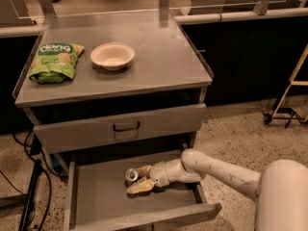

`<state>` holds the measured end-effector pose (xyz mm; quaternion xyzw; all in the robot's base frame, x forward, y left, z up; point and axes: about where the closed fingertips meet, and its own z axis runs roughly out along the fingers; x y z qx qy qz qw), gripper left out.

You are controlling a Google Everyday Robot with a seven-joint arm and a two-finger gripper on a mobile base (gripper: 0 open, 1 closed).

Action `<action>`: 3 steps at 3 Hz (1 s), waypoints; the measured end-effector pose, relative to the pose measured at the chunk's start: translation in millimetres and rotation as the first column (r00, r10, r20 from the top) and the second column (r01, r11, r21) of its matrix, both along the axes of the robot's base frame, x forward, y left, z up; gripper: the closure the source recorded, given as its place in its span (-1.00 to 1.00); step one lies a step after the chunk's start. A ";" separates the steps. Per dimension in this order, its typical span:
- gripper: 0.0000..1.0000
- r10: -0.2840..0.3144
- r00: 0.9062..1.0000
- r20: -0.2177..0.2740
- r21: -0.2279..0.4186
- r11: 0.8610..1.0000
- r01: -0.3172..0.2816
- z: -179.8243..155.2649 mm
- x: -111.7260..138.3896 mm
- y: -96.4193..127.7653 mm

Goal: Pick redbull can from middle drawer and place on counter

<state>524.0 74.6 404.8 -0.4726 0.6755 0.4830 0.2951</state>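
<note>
The middle drawer (pixel 96 201) is pulled out below the cabinet. The redbull can (pixel 131 174) rests on its floor near the middle, silver top showing. My gripper (pixel 136 179) reaches in from the right, low inside the drawer. One finger lies behind the can and the other in front, both closing in on its sides. The counter (pixel 154 57) above is a flat grey steel top with low rims.
A green snack bag (pixel 54 61) and a pale bowl (pixel 112 56) sit on the left half of the counter. The upper drawer (pixel 120 127), with a black handle, stands slightly out above the open one. Cables hang at the left, and a cart frame (pixel 288 95) stands at the right.
</note>
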 end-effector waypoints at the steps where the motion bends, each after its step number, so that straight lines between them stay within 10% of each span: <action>1: 0.37 0.000 1.000 0.000 0.000 1.000 0.000 0.0 0.0 0.0; 3: 1.00 0.006 1.000 0.015 0.007 1.000 -0.006 8.3 -0.4 2.8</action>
